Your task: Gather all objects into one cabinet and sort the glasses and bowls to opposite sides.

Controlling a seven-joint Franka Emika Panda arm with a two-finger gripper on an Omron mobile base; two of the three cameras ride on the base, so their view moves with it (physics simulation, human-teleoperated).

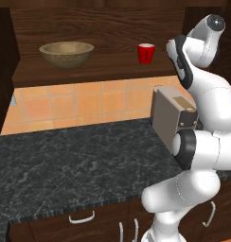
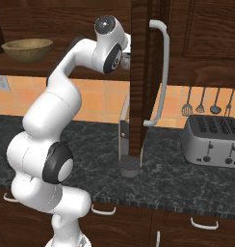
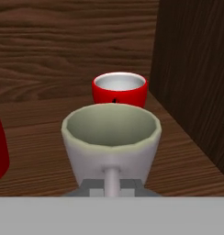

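The arm [image 2: 47, 120] is glossy white, built of rounded, bulging segments. Dark grey-black bands and round caps mark its joints [image 2: 58, 163]. A black disc with a pale grey centre caps the uppermost joint [image 1: 214, 21].

Two base cameras flank the arm from behind, both facing the cabinet [image 1: 89, 71] shelf and tan bowl [image 1: 66, 53]; the hand camera looks close along the shelf.
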